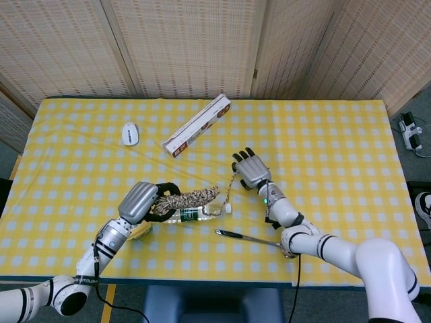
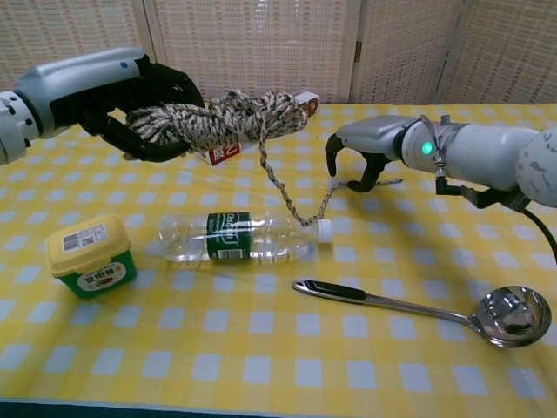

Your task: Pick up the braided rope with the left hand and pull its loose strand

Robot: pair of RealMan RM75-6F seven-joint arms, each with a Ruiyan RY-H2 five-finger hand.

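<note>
The rope [image 2: 222, 122] is gripped by the left hand [image 2: 144, 109] and is held up above the table [image 1: 350, 134], over the bottle [image 2: 235, 237]. One loose strand [image 2: 287, 196] hangs down from the rope to the cloth near the bottle cap, then runs right. The right hand [image 2: 357, 152] is placed right at the strand's far end, fingers curled down over it; it cannot be told if the strand is pinched. Open cloth is seen to the far right and along the near edge. A tub [image 2: 90, 256] is set left of the bottle, near the table's near edge. A ladle [image 2: 435, 312] lies near and to the right, just under the right arm. A long box [image 1: 196, 126] lies farther back, and a mouse [image 1: 130, 133] is seen to its left, well apart from both hands
</note>
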